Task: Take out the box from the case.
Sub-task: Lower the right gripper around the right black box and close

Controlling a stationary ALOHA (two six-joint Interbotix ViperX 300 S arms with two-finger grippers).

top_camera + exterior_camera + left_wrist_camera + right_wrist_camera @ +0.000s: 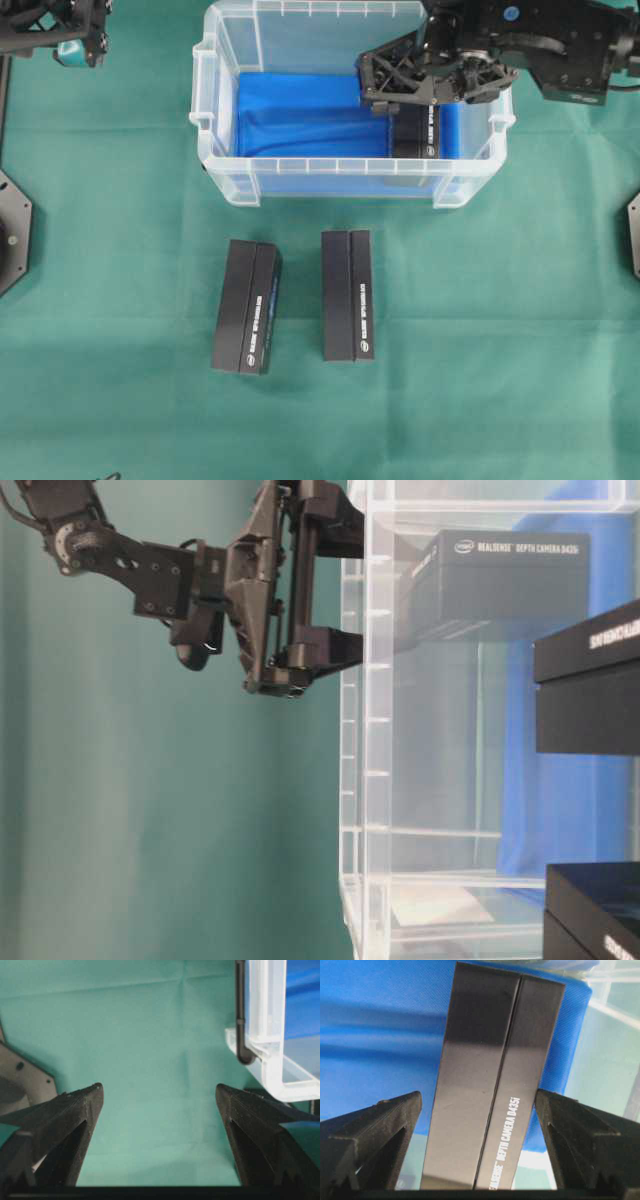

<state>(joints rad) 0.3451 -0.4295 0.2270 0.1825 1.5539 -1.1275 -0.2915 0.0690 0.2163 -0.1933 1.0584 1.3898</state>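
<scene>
The case is a clear plastic bin with a blue lining, standing at the back middle of the green cloth. One black box lies inside it at the right end; its side reads "DEPTH CAMERA D435i". My right gripper reaches into the case over that box. In the right wrist view its open gripper has one finger on each side of the box, with a gap on the left side only. My left gripper is open over bare cloth at the far left, with nothing between its fingers.
Two more black boxes lie side by side on the cloth in front of the case. The case's corner and handle show at the right of the left wrist view. Grey base plates sit at the table's side edges.
</scene>
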